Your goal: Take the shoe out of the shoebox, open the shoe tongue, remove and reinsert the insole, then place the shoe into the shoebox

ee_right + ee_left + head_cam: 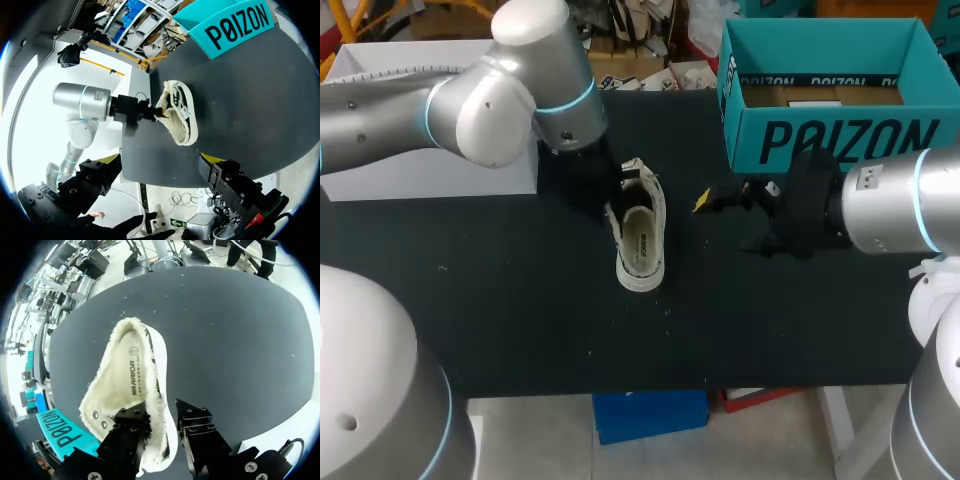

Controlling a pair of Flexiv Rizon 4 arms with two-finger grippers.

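The white shoe lies near the middle of the dark surface, its fleecy lining showing. The left pincer is clamped on its side wall by the eyelets, one finger inside and one outside. Just right of the shoe hangs the right pincer, fingers apart and holding nothing. The teal shoebox stands open at the far right.

Black table scattered with pale specks

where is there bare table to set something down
Bare: the front strip of table nearer than the shoe. Crowded: between shoe and shoebox, where the right gripper hangs, and behind the shoe, at the left gripper.
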